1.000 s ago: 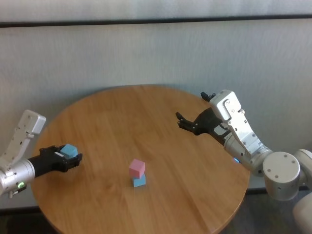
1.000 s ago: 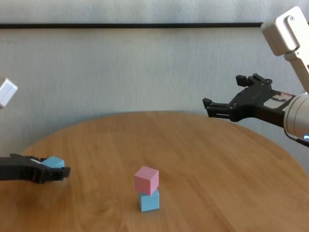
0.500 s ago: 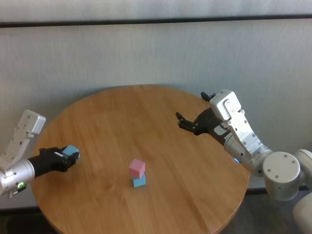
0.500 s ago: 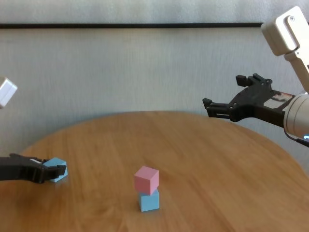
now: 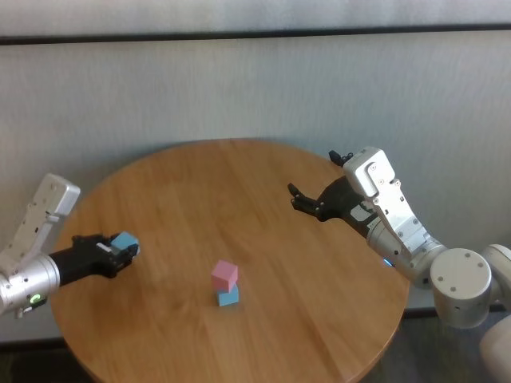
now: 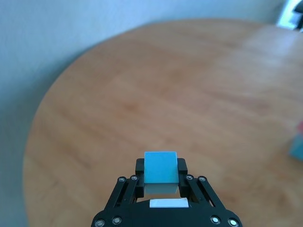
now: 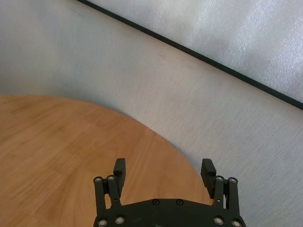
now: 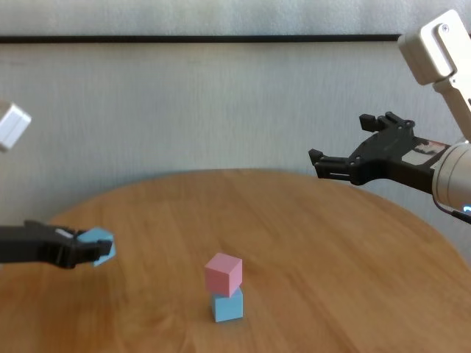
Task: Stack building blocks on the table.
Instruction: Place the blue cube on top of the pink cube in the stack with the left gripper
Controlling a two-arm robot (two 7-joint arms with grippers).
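On table (image 5: 263, 183): two stacked blocks (image 5: 226, 285); left pincer (image 5: 120, 247) grips one blue block (image 5: 124, 241).

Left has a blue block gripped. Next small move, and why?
Probably carry it right, toward the stack: the left gripper is shut on the blue block, lifted off the table, and the pink block has nothing on top.

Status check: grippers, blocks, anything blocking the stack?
Left gripper shut on blue block, above table. Right gripper open, idle. Pink block atop other blue. Path clear.
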